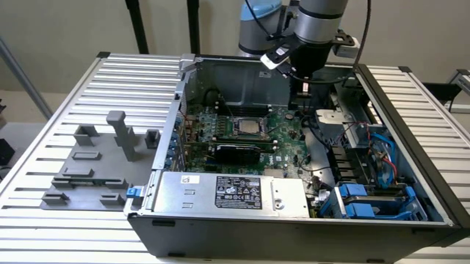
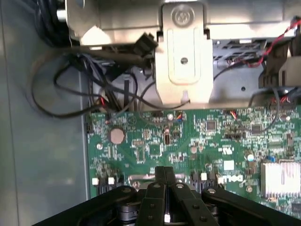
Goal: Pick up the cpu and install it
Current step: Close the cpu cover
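Note:
The cpu [image 1: 248, 127], a small silvery square with a darker rim, lies flat in the socket frame in the middle of the green motherboard [image 1: 242, 137] inside the open computer case. My gripper [image 1: 304, 88] hangs from the arm over the back of the case, to the exterior view's right of the cpu and clear of it. In the wrist view the gripper [image 2: 164, 178] has its black fingers [image 2: 159, 175] pressed together with nothing between them. Under them lie the motherboard [image 2: 188, 141] and a metal bracket [image 2: 183, 61].
A grey tray with upright blocks [image 1: 96, 165] sits on the slatted table at the exterior view's left. Inside the case are the power supply [image 1: 228, 192], blue drive bays [image 1: 367, 201], loose cables [image 2: 70, 89] and a finned heatsink [image 2: 282, 179].

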`<state>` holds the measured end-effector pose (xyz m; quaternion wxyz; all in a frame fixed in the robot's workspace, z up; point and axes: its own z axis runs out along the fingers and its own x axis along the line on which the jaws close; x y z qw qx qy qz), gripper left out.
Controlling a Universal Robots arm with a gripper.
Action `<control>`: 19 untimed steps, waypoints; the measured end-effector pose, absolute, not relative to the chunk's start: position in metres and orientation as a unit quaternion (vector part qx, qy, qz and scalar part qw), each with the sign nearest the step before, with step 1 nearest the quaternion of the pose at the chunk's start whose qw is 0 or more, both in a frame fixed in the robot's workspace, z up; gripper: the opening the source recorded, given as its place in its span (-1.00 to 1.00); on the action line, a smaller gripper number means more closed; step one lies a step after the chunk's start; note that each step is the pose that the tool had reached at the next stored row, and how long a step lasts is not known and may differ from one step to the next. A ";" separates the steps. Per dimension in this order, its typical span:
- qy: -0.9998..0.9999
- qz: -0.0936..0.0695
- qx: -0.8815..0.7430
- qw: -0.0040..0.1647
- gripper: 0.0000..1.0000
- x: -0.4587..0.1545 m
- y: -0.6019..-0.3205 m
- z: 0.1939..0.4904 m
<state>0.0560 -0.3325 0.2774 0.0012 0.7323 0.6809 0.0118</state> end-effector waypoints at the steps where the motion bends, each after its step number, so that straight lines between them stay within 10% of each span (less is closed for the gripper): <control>1: 0.681 0.012 0.732 0.001 -0.79 0.061 -0.332 0.277; 19: 0.681 0.011 0.732 0.000 -0.79 0.065 -0.332 0.246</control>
